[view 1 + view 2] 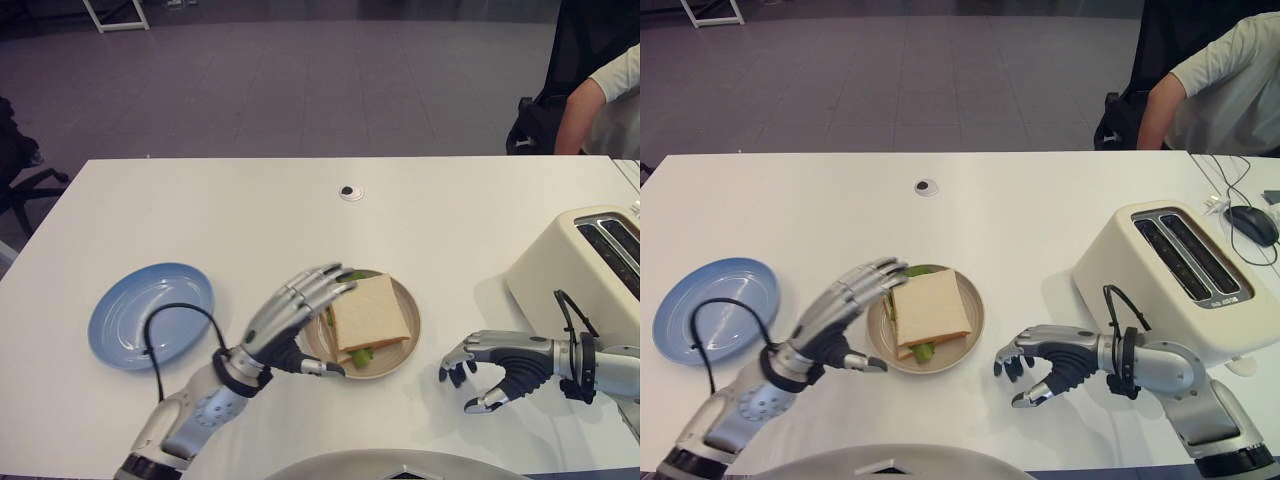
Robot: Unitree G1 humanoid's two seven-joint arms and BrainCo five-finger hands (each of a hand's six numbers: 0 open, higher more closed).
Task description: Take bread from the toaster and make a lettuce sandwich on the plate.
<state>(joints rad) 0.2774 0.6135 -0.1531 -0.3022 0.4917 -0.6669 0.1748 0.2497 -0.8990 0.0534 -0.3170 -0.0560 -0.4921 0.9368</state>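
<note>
Sandwich point(928, 312) on tan plate point(974, 318): white bread over green lettuce point(923, 351).

One white table point(450, 220) carries two plates: a blue plate point(150, 315) at lower left and a tan plate point(413, 325) at lower centre. One sandwich point(930, 308) lies on the tan plate, showing two bread slices point(372, 310), the top one whole and the edge of another beneath; the lettuce point(923, 351) shows as green bits too overlapped to count. One toaster point(1140, 280) at the right has two slots point(1190, 255). There is one round grommet point(350, 192) at upper centre and one computer mouse point(1252, 224) at far right. There are two robot hands, the left hand point(290, 320) and the right hand point(500, 365).
</note>
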